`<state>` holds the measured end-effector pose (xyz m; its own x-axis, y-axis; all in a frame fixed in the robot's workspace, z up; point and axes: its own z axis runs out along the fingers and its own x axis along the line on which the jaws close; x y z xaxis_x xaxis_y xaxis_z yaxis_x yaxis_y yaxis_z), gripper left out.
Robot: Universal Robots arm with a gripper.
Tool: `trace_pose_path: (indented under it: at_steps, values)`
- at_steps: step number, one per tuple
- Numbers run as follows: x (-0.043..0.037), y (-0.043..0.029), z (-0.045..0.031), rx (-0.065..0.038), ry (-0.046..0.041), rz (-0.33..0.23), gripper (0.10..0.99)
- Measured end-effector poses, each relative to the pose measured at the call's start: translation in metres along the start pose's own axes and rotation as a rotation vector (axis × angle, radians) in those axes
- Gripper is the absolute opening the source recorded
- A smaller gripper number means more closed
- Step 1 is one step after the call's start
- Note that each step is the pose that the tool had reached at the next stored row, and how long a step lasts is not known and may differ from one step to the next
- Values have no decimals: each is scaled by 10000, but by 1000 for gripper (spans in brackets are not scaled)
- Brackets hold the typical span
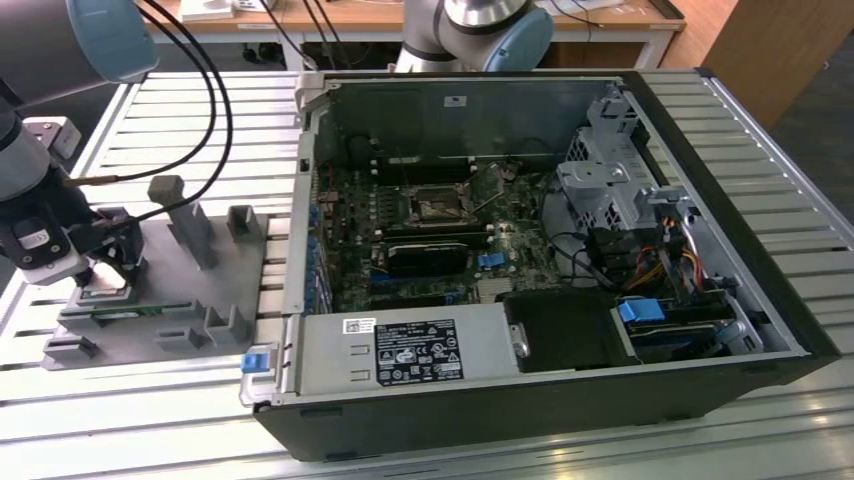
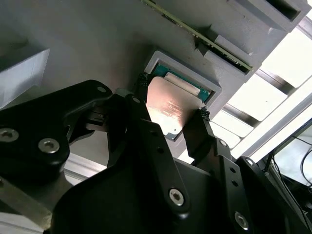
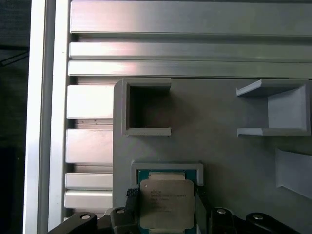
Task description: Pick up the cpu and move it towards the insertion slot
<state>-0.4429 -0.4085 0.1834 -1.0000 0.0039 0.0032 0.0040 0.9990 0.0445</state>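
My black gripper (image 3: 165, 199) pinches the flat square silvery cpu (image 3: 165, 208), a finger (image 2: 202, 119) on each opposite edge. It sits flat between my fingertips, metal face up, edges square to the pocket of the grey plastic fixture (image 3: 219, 146).

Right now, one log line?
gripper: fingers on both cpu edges | cpu: at grey fixture recess | insertion slot: inside computer case, far from gripper

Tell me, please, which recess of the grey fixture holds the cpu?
The square-rimmed recess under the end effector; the cpu lies there, the neighbouring pocket is empty.
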Motion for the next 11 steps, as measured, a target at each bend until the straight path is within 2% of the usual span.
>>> trace_pose_path:
  at_steps: [4,11]
  values:
    - [-1,0,-7,-2,-3,1,541]
    - [0,3,-69,0,-1,1,541]
